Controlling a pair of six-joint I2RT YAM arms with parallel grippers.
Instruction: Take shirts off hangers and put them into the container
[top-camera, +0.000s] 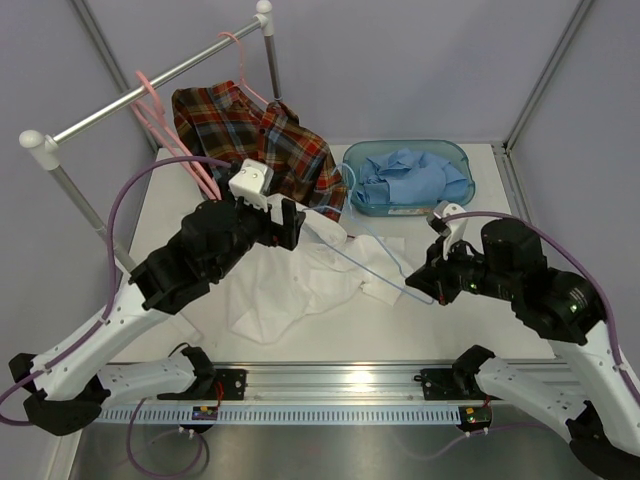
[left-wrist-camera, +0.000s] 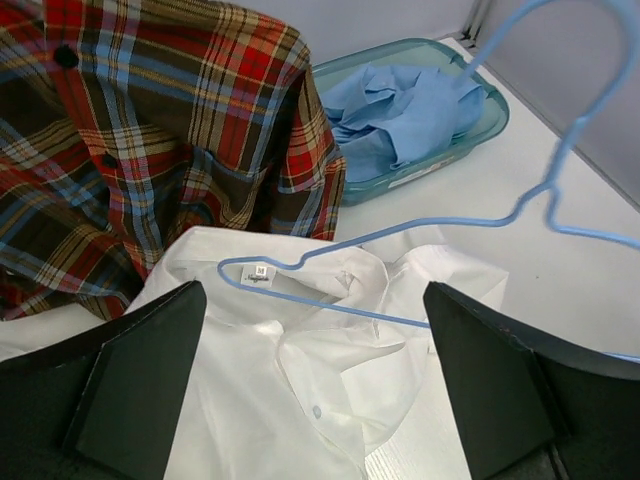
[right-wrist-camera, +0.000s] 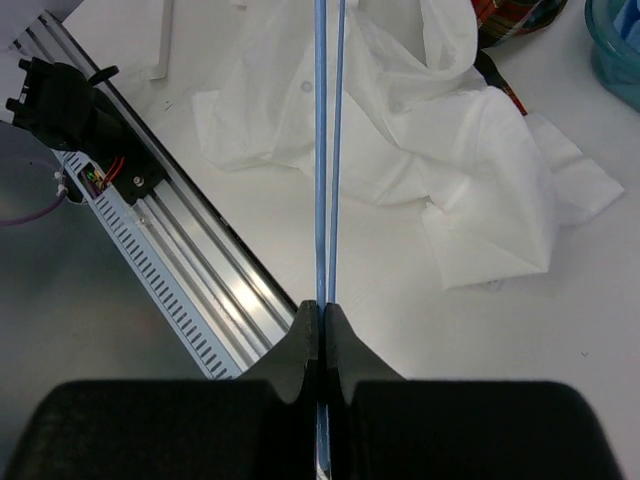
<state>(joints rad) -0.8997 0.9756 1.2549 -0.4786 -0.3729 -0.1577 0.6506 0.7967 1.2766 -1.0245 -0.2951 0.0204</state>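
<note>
Top view: your left gripper (top-camera: 292, 224) is spread wide above white shirt (top-camera: 290, 288), which lies crumpled on table. Right gripper (top-camera: 436, 292) sits at blue hanger's (top-camera: 385, 272) near end, right of shirt. Container (top-camera: 455, 150) is beyond.

Left wrist: collar lies between open fingers (left-wrist-camera: 140, 390), untouched; hanger wire crosses it.

Right wrist: jaws pressed together, pinching hanger wire.

The left arm (top-camera: 200, 255) and right arm (top-camera: 520, 275) were built of bulky black housings on white lower links, with purple cables (top-camera: 113, 208) looped alongside. The left gripper (left-wrist-camera: 312, 330) was fitted with broad matte-black fingers (left-wrist-camera: 130, 390).
</note>
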